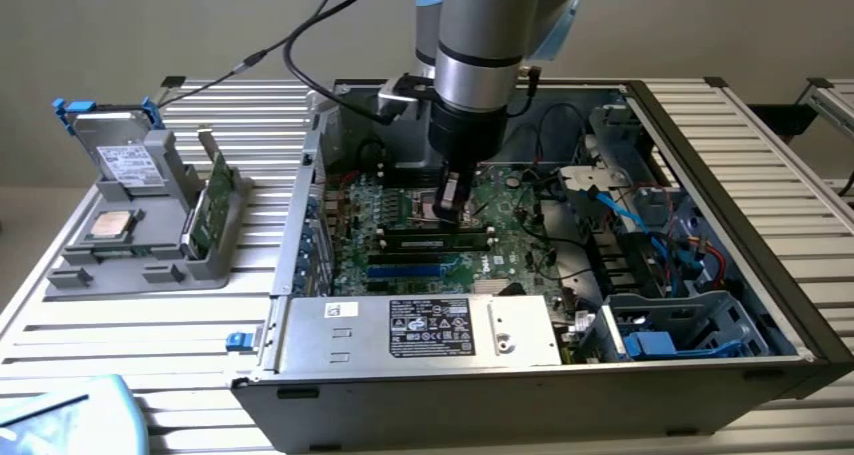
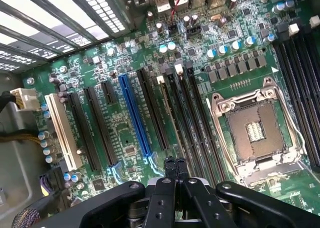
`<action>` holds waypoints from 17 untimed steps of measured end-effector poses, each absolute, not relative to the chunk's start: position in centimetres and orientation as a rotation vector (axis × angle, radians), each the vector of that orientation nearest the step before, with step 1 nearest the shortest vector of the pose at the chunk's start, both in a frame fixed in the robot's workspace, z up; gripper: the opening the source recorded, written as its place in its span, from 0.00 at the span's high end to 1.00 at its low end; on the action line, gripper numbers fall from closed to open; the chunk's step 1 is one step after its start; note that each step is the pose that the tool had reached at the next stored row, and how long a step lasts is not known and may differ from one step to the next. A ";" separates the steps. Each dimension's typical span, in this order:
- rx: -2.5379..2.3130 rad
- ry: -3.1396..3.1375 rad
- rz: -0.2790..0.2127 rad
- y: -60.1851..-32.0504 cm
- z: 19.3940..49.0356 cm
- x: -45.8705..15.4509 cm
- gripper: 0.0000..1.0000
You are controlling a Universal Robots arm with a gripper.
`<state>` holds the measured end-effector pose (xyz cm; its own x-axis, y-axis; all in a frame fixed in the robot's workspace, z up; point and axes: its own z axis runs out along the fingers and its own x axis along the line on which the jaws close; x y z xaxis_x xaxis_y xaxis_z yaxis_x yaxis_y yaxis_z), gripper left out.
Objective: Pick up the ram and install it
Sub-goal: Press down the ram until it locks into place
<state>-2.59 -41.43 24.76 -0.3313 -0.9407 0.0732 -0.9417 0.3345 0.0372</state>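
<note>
The ram, a long dark-green stick, stands in a black slot across the middle of the motherboard inside the open computer case. In the wrist view the ram shows edge-on as a thin strip running down one slot. My gripper hangs straight down over the ram's middle, just above it. Its fingertips are pressed together with nothing between them, so the gripper is shut. Whether the tips touch the ram's top edge I cannot tell.
An open CPU socket lies beside the slots. The grey power supply fills the case's near side; blue cables and drive bays are at the exterior view's right. A grey holder outside the case carries a green bracketed card and a chip.
</note>
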 end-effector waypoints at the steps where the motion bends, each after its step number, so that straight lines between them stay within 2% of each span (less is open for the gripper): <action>1: 1.756 -2.510 0.021 -41.4 24.8 -2.6 0.89; 9: 1.647 -2.607 0.039 -41.4 24.8 -2.6 0.89; 17: 1.476 -2.708 0.035 -41.4 24.7 -2.6 0.89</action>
<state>-2.59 -41.43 24.68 -0.5406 -0.8391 0.0614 -0.8404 0.5420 0.0077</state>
